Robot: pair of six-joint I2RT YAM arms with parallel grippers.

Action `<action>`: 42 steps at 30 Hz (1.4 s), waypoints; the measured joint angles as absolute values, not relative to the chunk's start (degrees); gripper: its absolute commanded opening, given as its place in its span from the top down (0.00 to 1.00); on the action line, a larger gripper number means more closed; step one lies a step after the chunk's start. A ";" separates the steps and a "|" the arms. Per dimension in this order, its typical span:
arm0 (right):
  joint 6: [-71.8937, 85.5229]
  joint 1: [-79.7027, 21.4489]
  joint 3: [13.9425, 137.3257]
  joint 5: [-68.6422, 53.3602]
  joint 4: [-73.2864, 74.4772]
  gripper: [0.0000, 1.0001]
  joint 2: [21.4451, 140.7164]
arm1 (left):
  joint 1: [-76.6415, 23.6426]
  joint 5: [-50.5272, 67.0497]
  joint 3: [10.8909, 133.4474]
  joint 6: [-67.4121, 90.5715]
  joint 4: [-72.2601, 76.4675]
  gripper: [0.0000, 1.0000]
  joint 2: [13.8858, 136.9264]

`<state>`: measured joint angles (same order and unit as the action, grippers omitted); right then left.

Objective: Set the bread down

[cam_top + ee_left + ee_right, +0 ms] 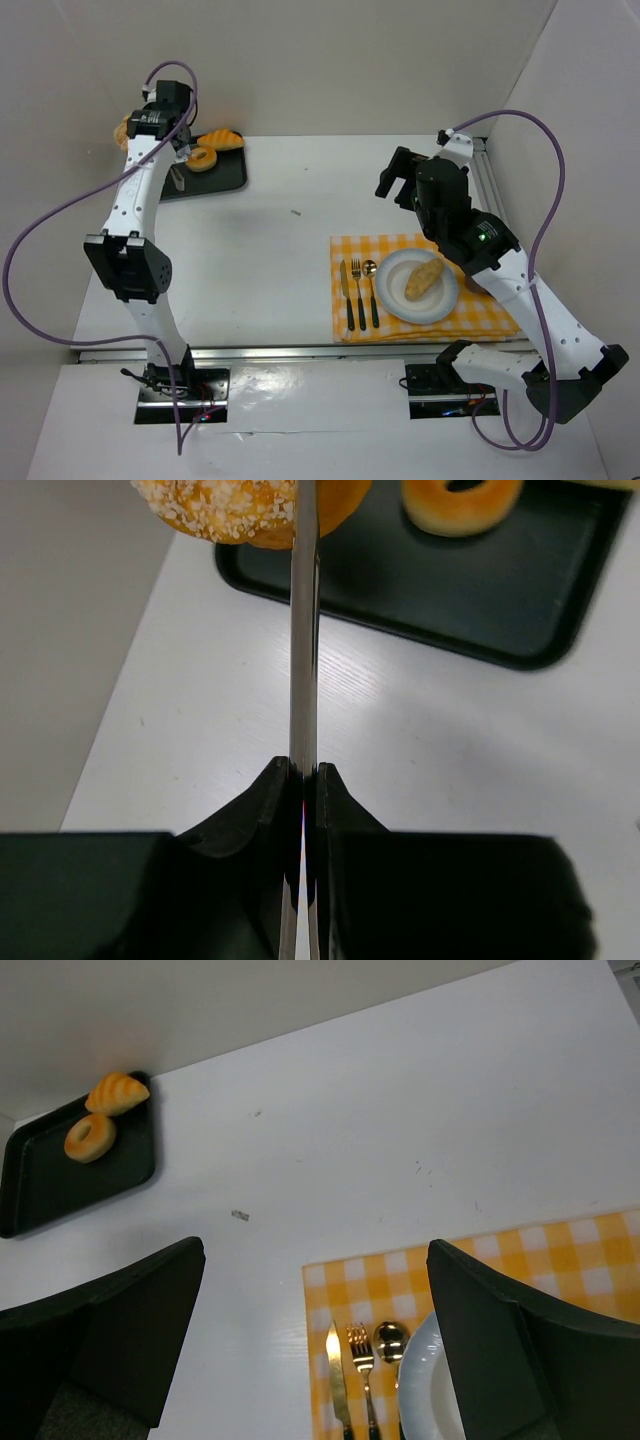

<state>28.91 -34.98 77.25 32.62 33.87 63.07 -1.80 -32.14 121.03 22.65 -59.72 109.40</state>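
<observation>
**Left hand's tongs clamped shut at the sugared bun, but is anything actually held?**

Nearest in, at about 4 o'clock on the tabletop (pixel 280 230), a yellow checked placemat (pixel 490 320) is laid out with a white plate (pixel 388 292). A bread roll (pixel 423 280) is already seated on the plate. The cutlery (pixel 356 295) is lined up just off the plate's 9 o'clock side. A bit further out, around 2 o'clock, the right hand (pixel 398 174) is hung above the tabletop with its jaws spread wide and nothing between them.

Way out at 11 o'clock, a black tray (pixel 480 610) is tucked by the back wall, with a ring doughnut (pixel 460 505) and a croissant-shaped piece (pixel 222 140) on it. The left hand (pixel 305 520) is stretched to the tray's 9 o'clock side, its fingers clamped on thin metal tongs pressed flat together. The sugared bun (pixel 220 505) is seen right at their tips, by the tray's corner. Bun shows on both sides of the blades, so it can't be told whether it's pinched or just sitting under them.

What could go wrong, probably:
- If only a sliver of crust is caught, the bun could be dropped on the lift and lost over the tabletop's left edge, which is close by.
- Soft bread could be squashed or torn by such a tight clamp.
- The plate is already occupied, so the roll could be bumped, or the bun could roll off.
</observation>
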 measured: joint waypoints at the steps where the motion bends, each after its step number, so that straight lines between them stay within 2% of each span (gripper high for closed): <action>1: 28.86 -34.98 77.25 32.82 33.89 0.01 63.07 | -2.76 -31.48 120.62 22.65 -59.55 1.00 108.29; 4: 28.67 -34.98 77.80 33.91 34.11 0.01 63.11 | -8.60 -29.36 116.40 22.76 -58.78 1.00 103.09; 12: 27.55 -34.98 82.24 39.05 35.22 0.01 61.80 | -35.00 -20.05 100.03 29.30 -55.61 1.00 89.93; 17: 27.18 -34.98 83.74 42.46 36.53 0.01 59.22 | -48.03 -17.17 93.78 35.97 -54.04 1.00 88.55; 22: 27.11 -34.98 84.86 44.64 36.91 0.01 56.51 | -58.67 -16.99 93.82 40.12 -51.51 1.00 90.21; 33: 27.11 -34.98 85.17 45.95 38.72 0.01 54.83 | -65.95 -15.20 99.79 41.21 -46.15 1.00 101.36; 42: 27.11 -34.98 85.14 46.35 38.74 0.01 54.87 | -67.96 -11.92 99.98 40.77 -45.34 1.00 102.67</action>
